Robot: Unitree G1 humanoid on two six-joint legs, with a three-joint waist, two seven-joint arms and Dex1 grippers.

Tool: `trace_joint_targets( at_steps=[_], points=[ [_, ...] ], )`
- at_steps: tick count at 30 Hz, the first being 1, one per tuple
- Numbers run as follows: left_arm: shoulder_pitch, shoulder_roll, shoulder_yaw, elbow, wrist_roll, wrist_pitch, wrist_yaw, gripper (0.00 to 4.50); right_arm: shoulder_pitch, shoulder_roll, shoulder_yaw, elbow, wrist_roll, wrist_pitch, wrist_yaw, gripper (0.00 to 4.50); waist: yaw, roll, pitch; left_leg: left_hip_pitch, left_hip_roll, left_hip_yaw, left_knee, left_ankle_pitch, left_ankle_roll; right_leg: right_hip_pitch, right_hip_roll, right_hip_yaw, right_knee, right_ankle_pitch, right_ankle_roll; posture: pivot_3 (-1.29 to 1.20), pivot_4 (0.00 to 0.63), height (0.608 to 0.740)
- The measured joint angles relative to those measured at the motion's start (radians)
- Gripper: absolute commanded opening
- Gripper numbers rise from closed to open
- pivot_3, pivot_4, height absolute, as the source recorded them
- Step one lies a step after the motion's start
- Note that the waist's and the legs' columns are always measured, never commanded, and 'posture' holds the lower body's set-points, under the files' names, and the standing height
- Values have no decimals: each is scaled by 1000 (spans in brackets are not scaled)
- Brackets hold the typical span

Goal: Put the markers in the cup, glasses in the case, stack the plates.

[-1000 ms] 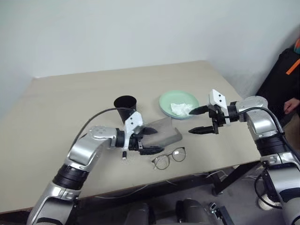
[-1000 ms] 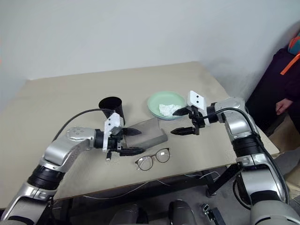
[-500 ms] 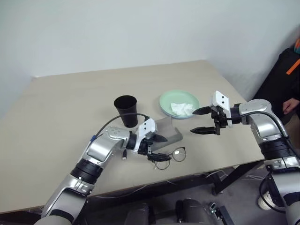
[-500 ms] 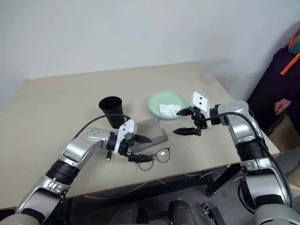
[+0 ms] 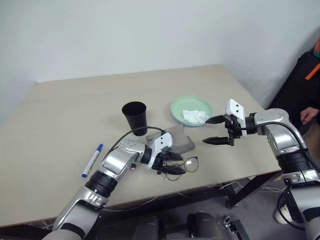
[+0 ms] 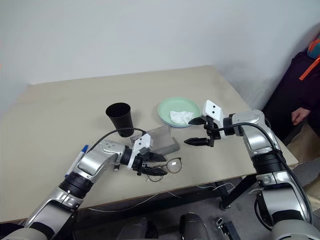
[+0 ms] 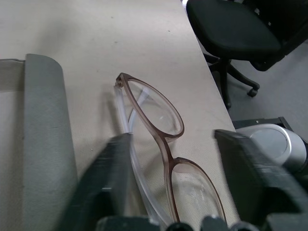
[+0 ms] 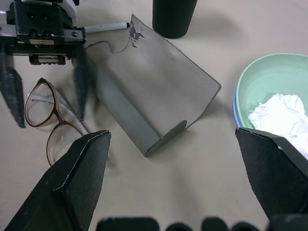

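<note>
The glasses (image 7: 159, 122) lie on the table (image 5: 70, 105) near its front edge, just in front of the grey case (image 5: 181, 142). My left gripper (image 5: 178, 164) is down over them, open, one finger (image 7: 111, 173) on each side of the frame. The black cup (image 5: 134, 117) stands upright behind the case. A blue-capped marker (image 5: 92, 160) lies at the left, and a black-capped marker (image 8: 107, 27) lies beside my left wrist. The mint green plate (image 5: 176, 107) holds a white tissue (image 5: 194, 116), with a blue plate rim (image 8: 235, 108) showing beneath it. My right gripper (image 5: 205, 131) hovers open, right of the case.
A person in dark clothes with an orange stripe (image 5: 309, 75) stands at the table's right. A black office chair (image 7: 231, 24) sits on the floor beyond the front edge. The table's far part is bare.
My left gripper has swung right and down from beside the case onto the glasses, and its fingers have come closer together. The arm's move uncovered the blue-capped marker. The right gripper has held still.
</note>
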Motion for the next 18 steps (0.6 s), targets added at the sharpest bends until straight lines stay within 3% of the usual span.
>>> trace_joint_targets(
  at_steps=[5, 18],
  points=[
    [0, -2, 0, 0, 10, 0, -2, 85, 0, 0, 0, 0, 0, 0, -6, 4500, 0, 0, 0, 0, 0, 0, 0, 0, 0, 0, 0, 0, 0, 0, 0, 0, 0, 738],
    [-4, -13, 6, -4, 6, -2, -16, 31, 1, 0, 5, 0, 0, -4, -18, 4500, 2, 0, 0, 0, 0, 0, 2, -1, 2, 1, 0, 0, 0, 0, 0, 0, 0, 738]
  ],
)
